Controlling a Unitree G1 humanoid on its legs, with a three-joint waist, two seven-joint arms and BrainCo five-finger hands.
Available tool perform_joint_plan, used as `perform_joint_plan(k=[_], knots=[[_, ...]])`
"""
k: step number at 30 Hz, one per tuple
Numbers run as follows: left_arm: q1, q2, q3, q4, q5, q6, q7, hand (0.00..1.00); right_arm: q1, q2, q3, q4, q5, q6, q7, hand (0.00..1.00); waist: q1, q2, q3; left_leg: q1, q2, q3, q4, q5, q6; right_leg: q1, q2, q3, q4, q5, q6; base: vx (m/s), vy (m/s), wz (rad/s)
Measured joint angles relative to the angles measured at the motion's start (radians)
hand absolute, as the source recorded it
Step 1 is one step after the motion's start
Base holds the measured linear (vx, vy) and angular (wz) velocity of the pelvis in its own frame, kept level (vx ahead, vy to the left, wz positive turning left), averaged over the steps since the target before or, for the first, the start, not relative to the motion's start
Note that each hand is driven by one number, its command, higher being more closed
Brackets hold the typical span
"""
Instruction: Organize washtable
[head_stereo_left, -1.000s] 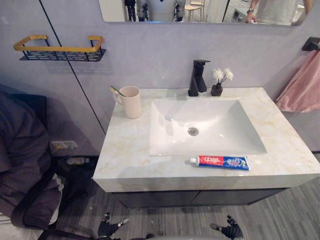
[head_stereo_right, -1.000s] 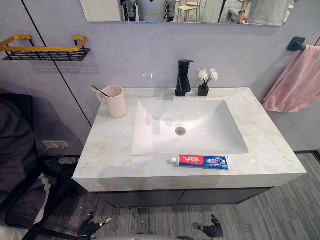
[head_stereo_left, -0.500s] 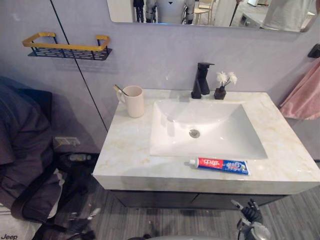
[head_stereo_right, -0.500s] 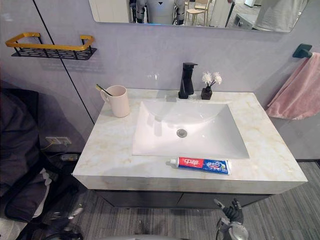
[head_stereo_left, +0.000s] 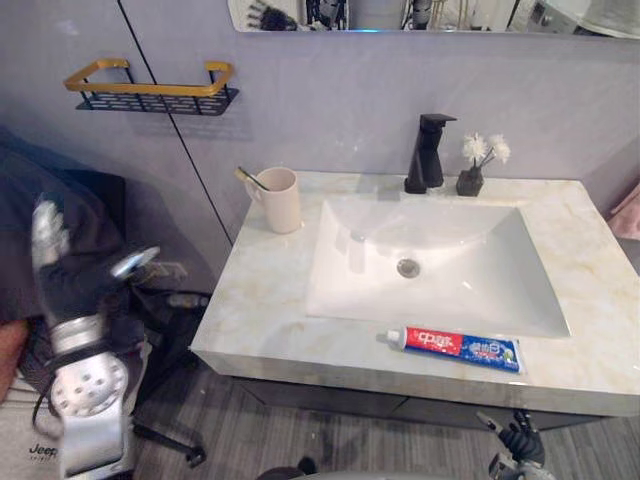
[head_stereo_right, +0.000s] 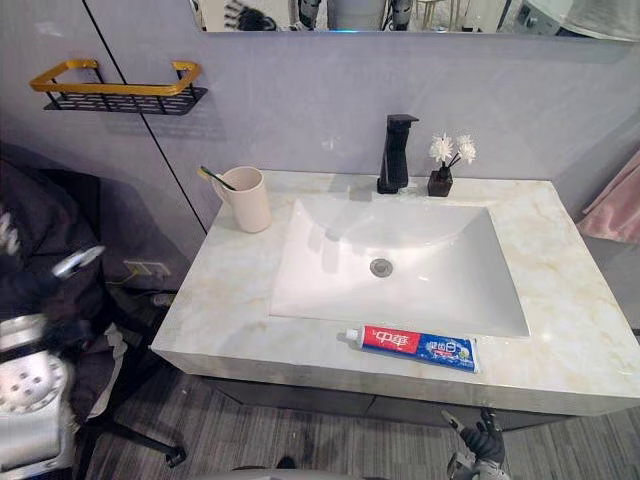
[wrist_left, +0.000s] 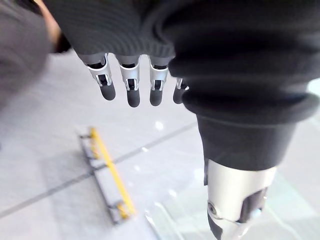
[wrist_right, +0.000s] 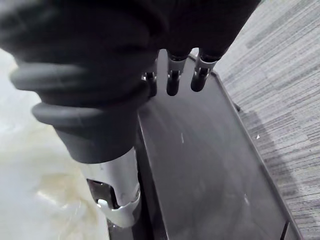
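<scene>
A red, white and blue toothpaste tube (head_stereo_left: 455, 345) lies along the front edge of the marble countertop (head_stereo_left: 255, 300), just before the white sink (head_stereo_left: 440, 270). A beige cup (head_stereo_left: 281, 199) with a toothbrush (head_stereo_left: 249, 178) in it stands at the back left of the counter. My left hand (head_stereo_left: 70, 285) is raised left of the counter, away from everything, fingers (wrist_left: 131, 87) straight and holding nothing. My right hand (head_stereo_left: 515, 438) hangs low in front of the dark cabinet (wrist_right: 200, 165) under the counter, fingers (wrist_right: 172, 75) relaxed and empty.
A black faucet (head_stereo_left: 428, 152) and a small dark vase with white flowers (head_stereo_left: 476, 170) stand behind the sink. A black-and-gold wall shelf (head_stereo_left: 150, 88) hangs above left. A pink towel (head_stereo_right: 612, 205) hangs at the right. Dark clothing on a chair (head_stereo_left: 40, 190) sits left of the counter.
The camera has shifted left and closer. My left hand has risen from low near the floor to well above counter height on the left. The right hand stays low.
</scene>
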Motion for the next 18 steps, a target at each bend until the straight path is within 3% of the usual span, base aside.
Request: perform_joint_plan(k=[3, 6, 11, 18], knots=[[-0.092, 0.041, -0.236, -0.01, 0.123, -0.017, -0.036, 0.0, -0.019, -0.011, 0.03, 0.017, 0.0, -0.004, 0.004, 0.0, -0.018, 0.011, -0.006, -0.006, -0.001, -0.002, 0.016, 0.0, -0.001, 0.001, 0.0, -0.001, 0.002, 0.001, -0.002, -0.08, -0.007, 0.0], [-0.171, 0.049, -0.388, 0.005, 0.188, -0.027, -0.07, 0.0, -0.038, -0.024, 0.075, 0.045, 0.0, -0.016, 0.019, 0.0, -0.04, 0.013, -0.007, -0.007, 0.005, -0.002, 0.022, 0.001, -0.002, 0.001, 0.006, 0.0, 0.003, 0.004, -0.005, -0.07, -0.018, -0.02], [-0.259, 0.048, -0.57, 0.094, 0.23, -0.031, -0.135, 0.0, -0.059, -0.041, 0.127, 0.07, 0.0, -0.019, 0.027, 0.0, -0.067, 0.015, -0.009, -0.009, 0.008, 0.003, 0.021, 0.003, -0.006, -0.007, 0.008, 0.006, 0.002, 0.005, -0.006, -0.04, -0.011, -0.04], [-0.329, 0.008, -0.774, 0.246, 0.285, -0.016, -0.225, 0.0, -0.068, -0.047, 0.157, 0.076, 0.0, -0.021, 0.027, 0.0, -0.074, 0.007, -0.014, -0.017, 0.007, 0.024, 0.021, 0.003, -0.005, -0.019, 0.005, 0.025, 0.001, 0.013, -0.007, 0.01, 0.004, -0.08]])
